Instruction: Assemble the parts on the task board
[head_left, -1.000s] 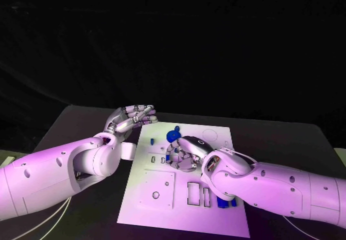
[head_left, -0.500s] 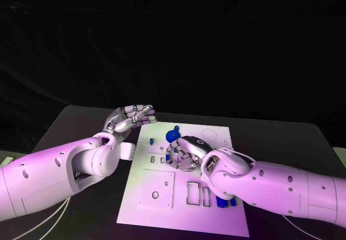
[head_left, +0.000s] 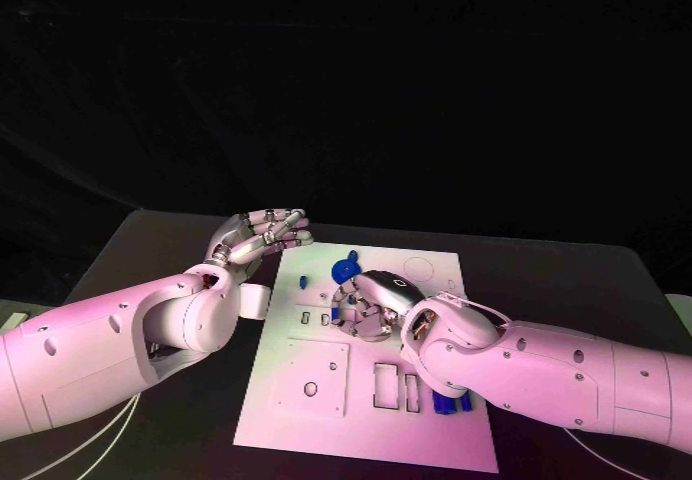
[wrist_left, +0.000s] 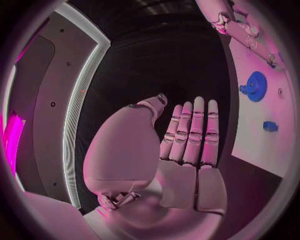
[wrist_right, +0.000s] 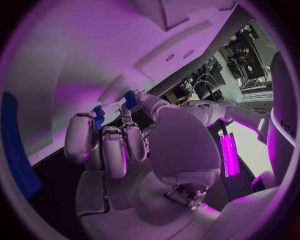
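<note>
Little has moved: the right robot hand (head_left: 369, 308) has stayed low on the task board (head_left: 320, 385), fingers curled round a small blue part (wrist_right: 130, 98). The blue gear (head_left: 345, 269) lies just beyond it. The left robot hand (head_left: 264, 235) is held empty, fingers together, off the board's far-left corner.

The left hand (wrist_left: 187, 145) is flat, fingers together, beside the task board (wrist_left: 262, 125) bearing a blue gear (wrist_left: 255, 86).

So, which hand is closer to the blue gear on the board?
The right. The right hand sits over the board just below the blue gear, nearly touching it. The left hand hovers off the task board, beyond its left edge, fingers together.
</note>
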